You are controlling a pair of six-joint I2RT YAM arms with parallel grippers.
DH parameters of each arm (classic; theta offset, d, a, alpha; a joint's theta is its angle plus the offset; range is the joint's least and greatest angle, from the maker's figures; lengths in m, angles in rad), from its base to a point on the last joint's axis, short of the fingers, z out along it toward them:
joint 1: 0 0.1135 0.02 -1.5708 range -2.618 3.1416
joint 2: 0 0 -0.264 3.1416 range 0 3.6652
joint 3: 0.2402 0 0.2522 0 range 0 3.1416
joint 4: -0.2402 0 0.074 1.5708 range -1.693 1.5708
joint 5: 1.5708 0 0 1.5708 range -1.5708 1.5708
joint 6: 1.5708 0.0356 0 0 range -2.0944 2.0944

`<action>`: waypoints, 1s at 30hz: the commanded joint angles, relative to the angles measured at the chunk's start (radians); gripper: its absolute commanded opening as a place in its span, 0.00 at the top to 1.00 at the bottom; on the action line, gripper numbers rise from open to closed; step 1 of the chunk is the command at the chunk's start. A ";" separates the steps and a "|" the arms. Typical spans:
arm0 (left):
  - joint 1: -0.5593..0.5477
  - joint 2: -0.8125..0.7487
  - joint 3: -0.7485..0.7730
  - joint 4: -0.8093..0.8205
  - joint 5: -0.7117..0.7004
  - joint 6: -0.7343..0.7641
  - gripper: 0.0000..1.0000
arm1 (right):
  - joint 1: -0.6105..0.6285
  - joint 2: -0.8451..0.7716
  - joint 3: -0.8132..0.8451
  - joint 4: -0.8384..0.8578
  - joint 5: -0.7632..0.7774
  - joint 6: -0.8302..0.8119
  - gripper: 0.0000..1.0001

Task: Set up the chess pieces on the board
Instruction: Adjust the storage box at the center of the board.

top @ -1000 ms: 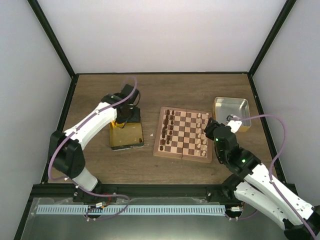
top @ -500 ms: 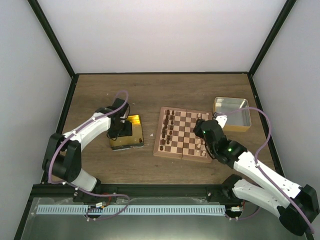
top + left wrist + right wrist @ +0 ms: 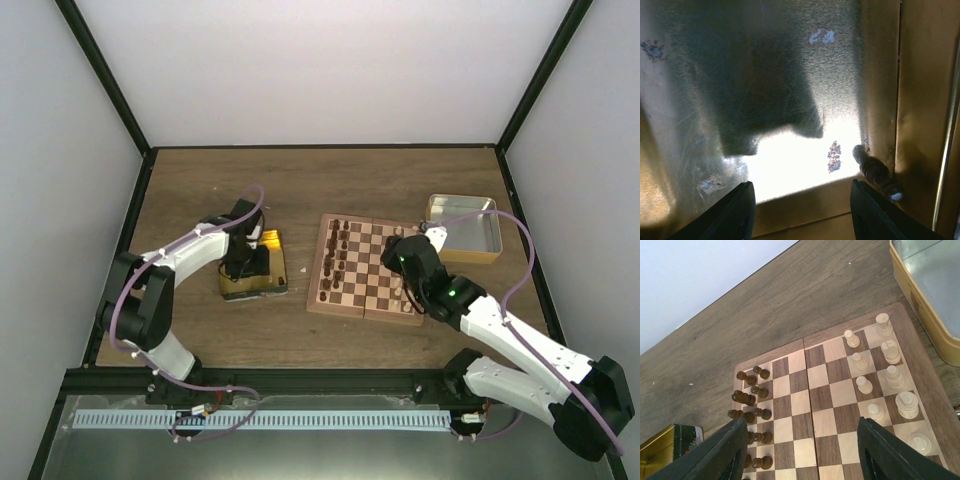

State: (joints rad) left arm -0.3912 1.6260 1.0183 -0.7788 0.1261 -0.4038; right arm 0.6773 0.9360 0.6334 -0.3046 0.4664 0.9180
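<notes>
Left claw (image 3: 800, 200) has dropped into the gold tin (image 3: 790, 75), jaws apart, empty; one dark piece (image 3: 875, 172) lies just ahead-right, likely next. Right claw (image 3: 801, 440), open and empty, has swung from the silver tin (image 3: 940, 285) over the board (image 3: 830, 395), pale pieces (image 3: 864, 384) ahead-right.

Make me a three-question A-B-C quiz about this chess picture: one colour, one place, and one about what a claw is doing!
1. The chess pieces on the board's side nearest the silver tin are: A cream, B dark brown, C red.
2. The left gripper is: A over the board, B inside the gold tin, C over the silver tin.
3. The right gripper is: A shut on a pawn, B open and empty, C shut on the silver tin.
Answers: 1 A, pale pieces line that edge. 2 B, gold walls fill its wrist view. 3 B, its jaws stand apart with nothing between.
</notes>
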 commanded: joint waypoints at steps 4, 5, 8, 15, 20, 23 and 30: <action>-0.009 0.040 0.003 -0.002 -0.006 -0.014 0.47 | -0.004 -0.038 -0.009 0.035 0.029 -0.008 0.38; -0.012 0.048 0.003 -0.005 -0.012 -0.020 0.47 | -0.004 -0.044 -0.015 0.041 0.033 -0.015 0.38; -0.024 0.074 0.008 -0.007 -0.017 -0.027 0.48 | -0.003 -0.057 -0.019 0.052 0.039 -0.046 0.38; -0.048 0.147 0.062 -0.035 -0.002 0.009 0.54 | -0.004 -0.055 -0.019 0.061 0.043 -0.073 0.38; -0.055 0.185 0.100 -0.027 0.020 0.044 0.66 | -0.004 -0.032 -0.017 0.066 0.034 -0.056 0.38; -0.055 0.193 0.124 0.007 0.047 0.045 0.75 | -0.004 -0.009 -0.003 0.065 0.022 -0.047 0.38; -0.047 0.182 0.179 0.113 0.000 0.005 0.84 | -0.004 0.031 0.028 0.054 0.009 -0.045 0.38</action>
State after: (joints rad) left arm -0.4423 1.8168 1.1553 -0.7422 0.1696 -0.3779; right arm 0.6773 0.9527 0.6201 -0.2531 0.4713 0.8654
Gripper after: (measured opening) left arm 0.164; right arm 0.617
